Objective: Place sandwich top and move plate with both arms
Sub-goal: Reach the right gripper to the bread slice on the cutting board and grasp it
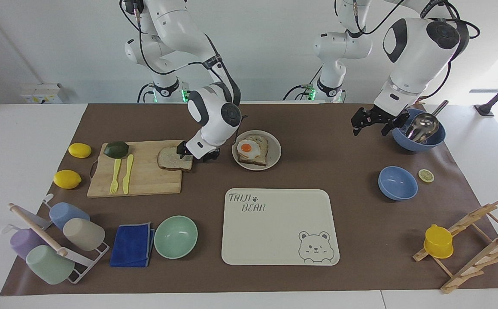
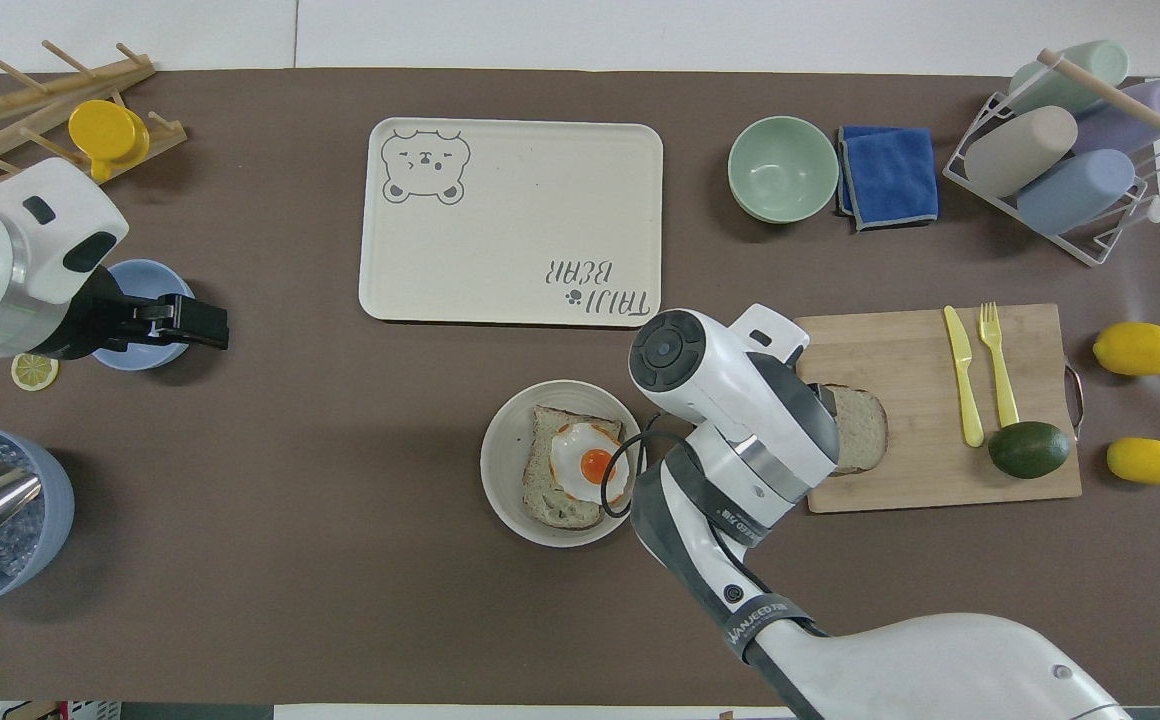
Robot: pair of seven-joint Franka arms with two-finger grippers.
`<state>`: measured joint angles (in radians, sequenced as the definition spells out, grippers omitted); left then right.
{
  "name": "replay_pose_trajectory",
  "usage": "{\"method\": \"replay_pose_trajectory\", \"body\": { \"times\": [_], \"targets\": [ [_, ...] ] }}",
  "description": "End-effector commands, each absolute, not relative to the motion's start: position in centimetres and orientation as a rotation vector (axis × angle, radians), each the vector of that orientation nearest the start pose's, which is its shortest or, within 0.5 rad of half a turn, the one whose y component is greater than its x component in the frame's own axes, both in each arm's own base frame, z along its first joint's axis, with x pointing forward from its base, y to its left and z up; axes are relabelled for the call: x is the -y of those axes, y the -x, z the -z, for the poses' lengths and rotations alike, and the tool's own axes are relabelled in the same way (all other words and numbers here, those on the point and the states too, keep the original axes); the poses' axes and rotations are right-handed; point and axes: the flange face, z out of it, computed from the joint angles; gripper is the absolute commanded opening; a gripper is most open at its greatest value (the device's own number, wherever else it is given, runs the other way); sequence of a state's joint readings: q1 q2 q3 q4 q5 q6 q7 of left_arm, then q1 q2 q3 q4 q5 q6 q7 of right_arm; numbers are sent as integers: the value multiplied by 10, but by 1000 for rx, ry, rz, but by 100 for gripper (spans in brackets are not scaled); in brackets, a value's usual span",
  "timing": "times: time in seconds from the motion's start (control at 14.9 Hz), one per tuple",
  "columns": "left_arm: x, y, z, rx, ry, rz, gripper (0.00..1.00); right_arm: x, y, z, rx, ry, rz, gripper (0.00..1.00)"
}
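The bread slice (image 1: 172,158) lies flat on the cutting board (image 1: 141,176), at the board's corner toward the plate (image 1: 273,148), its edge overhanging the board slightly. In the facing view the plate, with its egg-topped slice (image 1: 252,150), sits at about three o'clock from the bread, near but not touching the board; no long axis matters, since the slice is roughly square.

The right gripper (image 1: 198,153) is down at the bread's plate-side edge, so the slice lies at nine o'clock from it in that view. One finger seems to sit on or against the bread's crust edge, the other on the plate side past the edge. The fingers are parted, not yet pinching the slice; in the overhead view the arm's wrist covers that end of the bread (image 2: 861,430) entirely.

The right arm is plainly the nearer one to the bread. The left gripper (image 1: 371,122) hangs over bare mat beside the small empty blue bowl, toward the left arm's end of the table, well apart from the plate; its fingers look spread and hold nothing.

My judgement: the coming move is a grasp at the bread's edge, then a short carry toward three o'clock onto the egg. The plate move with both arms is not yet begun.
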<state>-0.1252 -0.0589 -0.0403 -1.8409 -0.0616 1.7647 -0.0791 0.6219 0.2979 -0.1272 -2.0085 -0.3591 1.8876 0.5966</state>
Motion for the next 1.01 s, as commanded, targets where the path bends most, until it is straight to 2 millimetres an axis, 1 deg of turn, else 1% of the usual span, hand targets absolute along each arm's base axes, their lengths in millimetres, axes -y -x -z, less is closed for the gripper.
{"method": "replay_pose_trajectory", "body": {
  "times": [0.0, 0.07, 0.13, 0.2, 0.34, 0.4, 0.47, 0.54, 0.6, 0.67, 0.74, 0.8, 0.87, 0.94],
  "targets": [
    [94, -524, -550, -93, 3208, -4, 100, -233, -491, -285, -133, -2582, 207, 97],
    [94, -524, -550, -94, 3206, -4, 100, -230, -490, -284, -149, -2563, 199, 93],
    [95, -523, -549, -96, 3207, -7, 100, -228, -489, -284, -167, -2544, 193, 91],
    [95, -523, -548, -96, 3206, -9, 100, -226, -487, -281, -174, -2531, 200, 86],
    [95, -523, -547, -98, 3206, -6, 100, -225, -481, -277, -185, -2527, 208, 74],
    [95, -524, -548, -98, 3206, -4, 100, -226, -480, -277, -189, -2528, 205, 72],
    [94, -524, -548, -96, 3206, -1, 100, -229, -479, -278, -195, -2528, 202, 66],
    [94, -525, -549, -92, 3209, 11, 100, -228, -478, -277, -195, -2527, 206, 52],
    [94, -526, -550, -90, 3210, 23, 100, -228, -478, -277, -195, -2523, 210, 27],
    [94, -526, -551, -90, 3210, 28, 100, -229, -479, -279, -195, -2522, 209, 10],
    [94, -526, -550, -90, 3210, 28, 100, -232, -483, -285, -190, -2519, 206, 0],
    [93, -527, -551, -82, 3212, 30, 100, -236, -488, -293, -185, -2512, 207, 0],
    [94, -527, -550, -81, 3215, 27, 100, -246, -489, -304, -193, -2503, 207, 0],
    [92, -527, -551, -75, 3218, 29, 100, -262, -491, -320, -203, -2495, 200, 0]
  ]
}}
